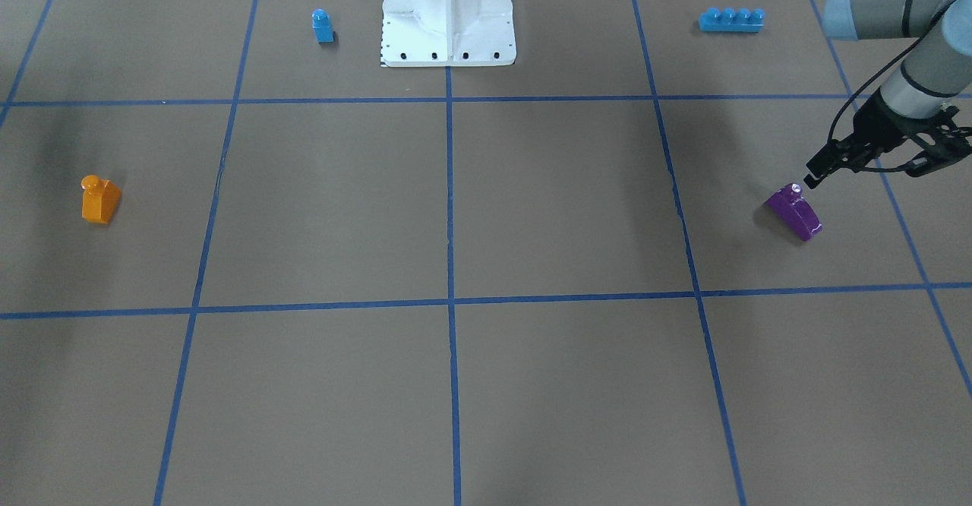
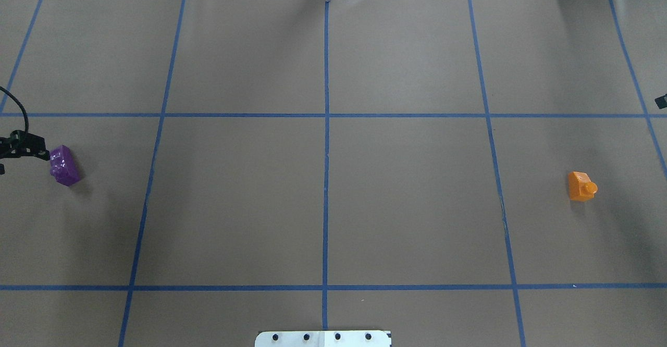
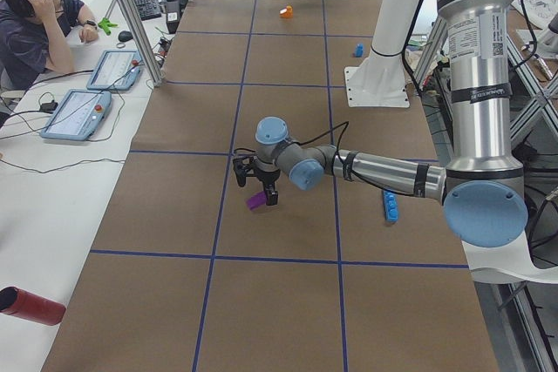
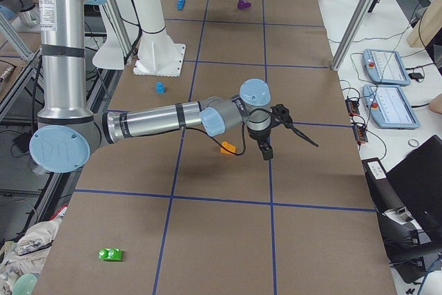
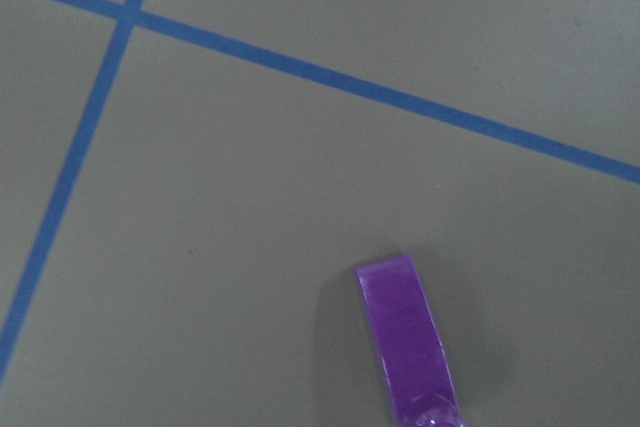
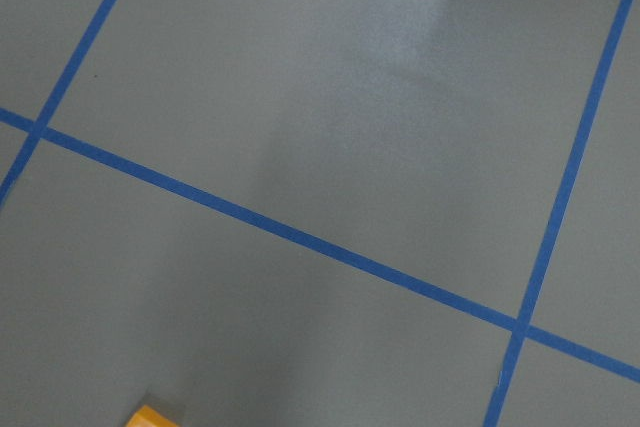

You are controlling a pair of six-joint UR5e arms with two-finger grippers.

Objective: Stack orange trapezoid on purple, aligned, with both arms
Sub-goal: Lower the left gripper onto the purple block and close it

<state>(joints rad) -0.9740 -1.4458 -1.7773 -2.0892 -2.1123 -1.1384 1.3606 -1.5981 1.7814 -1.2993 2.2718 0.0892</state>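
Nothing stacked yet: orange trapezoid [image 1: 100, 200], purple wedge [image 1: 793, 211] well apart. My left gripper [image 3: 254, 182] spread, empty, beside purple; right gripper [image 4: 261, 145] spread.

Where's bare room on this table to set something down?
Middle squares between purple brick and orange brick lie bare. Crowded: by the purple brick, where the left pincer hovers, and the white base, small blue brick, long blue brick.
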